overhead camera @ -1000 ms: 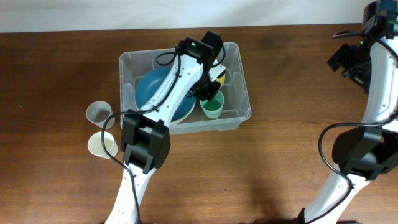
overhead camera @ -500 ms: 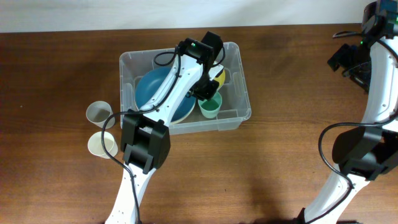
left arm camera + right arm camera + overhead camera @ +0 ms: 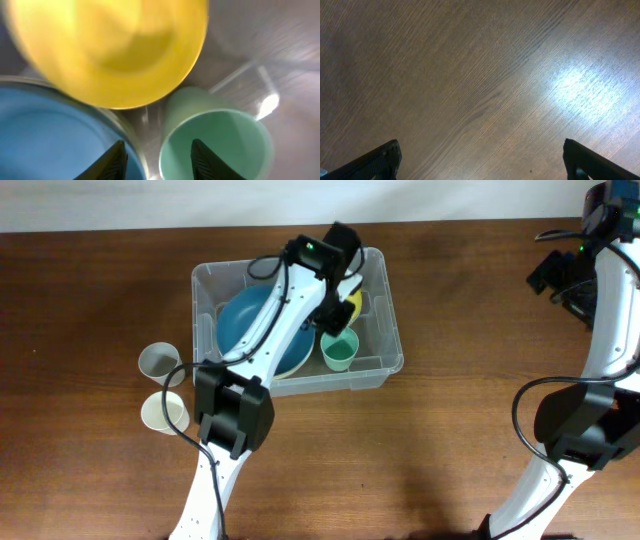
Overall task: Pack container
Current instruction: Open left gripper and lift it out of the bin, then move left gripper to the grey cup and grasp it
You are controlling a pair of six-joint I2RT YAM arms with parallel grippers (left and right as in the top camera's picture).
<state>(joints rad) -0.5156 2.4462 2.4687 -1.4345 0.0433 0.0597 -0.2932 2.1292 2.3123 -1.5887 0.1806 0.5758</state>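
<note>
Left jaws partly open, gripping nothing, straddling the rim of green cup; container directly beneath them. Right jaws wide, empty, over table.

Step, likely: releasing the cup inside the container.

Next: lift clear, fetch a cup outside.

Count:
- 1 container
- 2 bowls: yellow bowl ahead of the jaws, blue bowl beside
- 1 packed cup
- 2 outside: grey cup, cream cup
</note>
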